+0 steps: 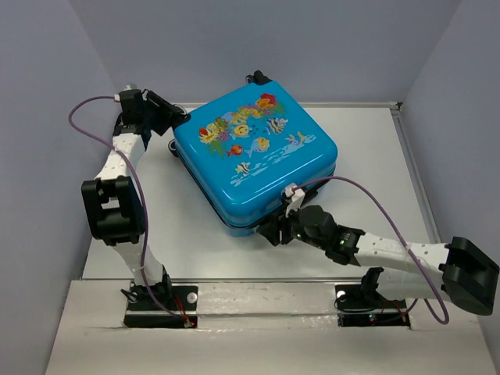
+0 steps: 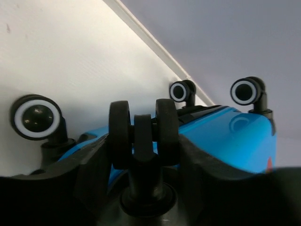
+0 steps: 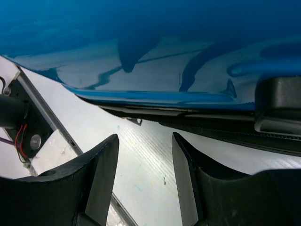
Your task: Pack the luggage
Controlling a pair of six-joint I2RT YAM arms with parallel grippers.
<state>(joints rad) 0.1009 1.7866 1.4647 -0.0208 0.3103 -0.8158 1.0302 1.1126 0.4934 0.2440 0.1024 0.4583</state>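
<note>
Top external view showed the blue luggage [image 1: 254,160] shut and lying flat on the white counter [image 1: 375,148], its fish picture facing up. Left fingers [image 2: 89,174] were open around a black wheel [image 2: 143,134] at its far left corner. Right fingers [image 3: 101,165] were spread apart by its near edge, holding nothing.

White arms [image 1: 126,156], black joints [image 1: 113,207], purple cables [image 1: 75,108]

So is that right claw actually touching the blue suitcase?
Apart. In the right wrist view, white table shows between the fingertips of the right gripper and the suitcase's dark lower edge.
</note>
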